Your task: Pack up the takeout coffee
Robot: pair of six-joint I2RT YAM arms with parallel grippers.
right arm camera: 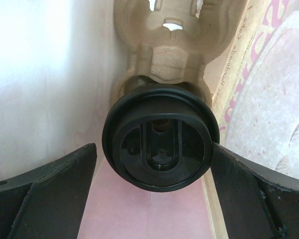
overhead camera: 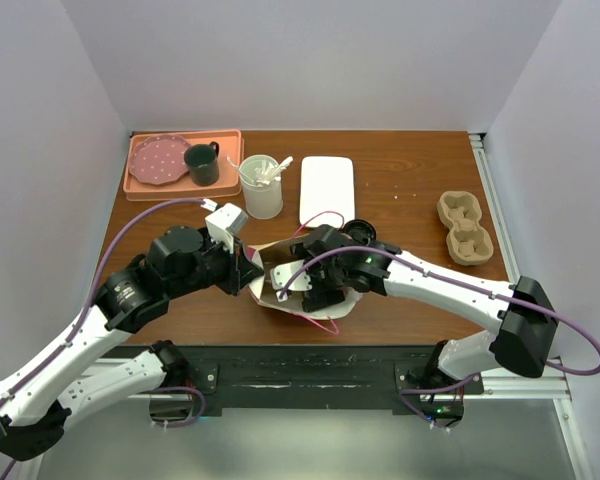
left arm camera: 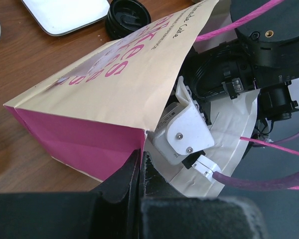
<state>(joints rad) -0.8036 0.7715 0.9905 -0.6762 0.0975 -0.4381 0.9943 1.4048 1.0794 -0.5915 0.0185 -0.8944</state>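
A tan and pink paper bag (overhead camera: 280,262) stands upright mid-table, its mouth facing up. My left gripper (left arm camera: 141,157) is shut on the bag's mouth edge (left arm camera: 139,134) and holds it open; it also shows in the top view (overhead camera: 242,268). My right gripper (right arm camera: 153,149) is inside the bag, open, its fingers (right arm camera: 65,174) on either side of a black-lidded coffee cup (right arm camera: 159,144). That cup sits in a cardboard carrier (right arm camera: 164,55) deep in the bag. A second black-lidded cup (overhead camera: 358,232) stands on the table behind the bag.
An empty cardboard cup carrier (overhead camera: 467,228) lies at the right. A white tray (overhead camera: 327,190), a clear cup of stirrers (overhead camera: 261,185) and a pink tray (overhead camera: 140,190) with a plate and a green mug (overhead camera: 202,163) stand at the back.
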